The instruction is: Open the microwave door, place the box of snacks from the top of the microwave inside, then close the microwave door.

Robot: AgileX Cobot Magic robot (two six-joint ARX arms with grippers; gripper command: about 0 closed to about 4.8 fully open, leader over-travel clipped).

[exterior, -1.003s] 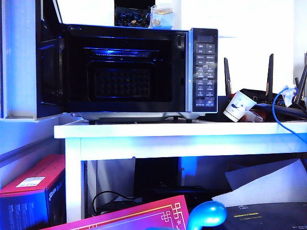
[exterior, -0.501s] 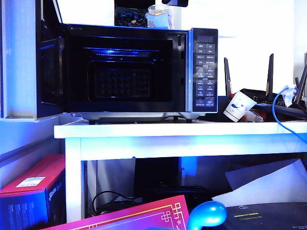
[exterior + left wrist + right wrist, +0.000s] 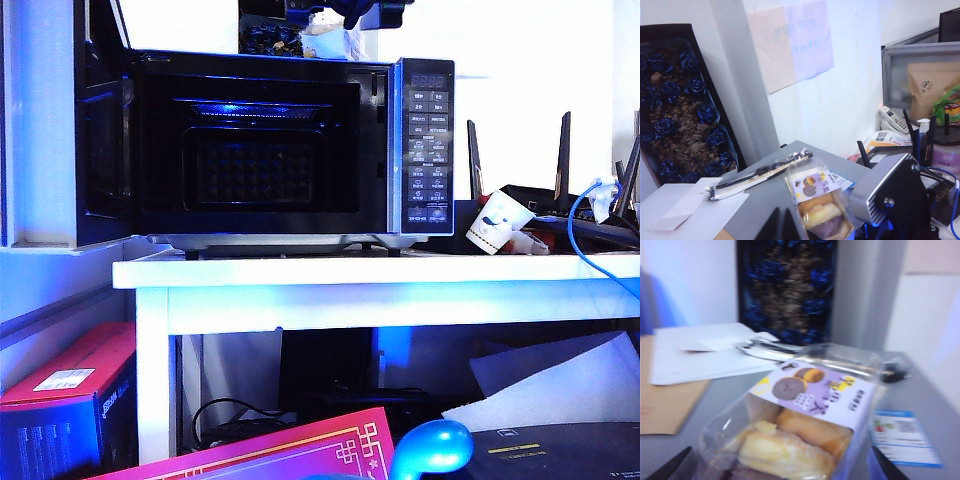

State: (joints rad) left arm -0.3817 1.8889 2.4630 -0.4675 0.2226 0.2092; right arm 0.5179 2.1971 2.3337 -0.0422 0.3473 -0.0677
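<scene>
The black microwave (image 3: 270,145) stands on a white table, and its microwave door (image 3: 100,140) is swung open to the left. On top of it sits the box of snacks (image 3: 328,42), a clear tub of pale yellow pieces (image 3: 820,205) (image 3: 790,430). My right gripper (image 3: 345,15) (image 3: 785,467) comes down from above and stands open, one fingertip on each side of the tub, apart from it. My left gripper (image 3: 782,227) is above the grey microwave top beside the tub, with its two dark tips together and nothing between them.
A dark box with blue pieces (image 3: 270,38) (image 3: 680,110) leans behind the tub. A foil-wrapped stick (image 3: 760,172), white paper (image 3: 685,210) and a blue card (image 3: 900,440) lie on the microwave top. A paper cup (image 3: 497,222), routers (image 3: 560,160) and a blue cable (image 3: 580,235) are on the right.
My right gripper has come down into the exterior view from above and now straddles the box of snacks. The microwave door has stayed open.
</scene>
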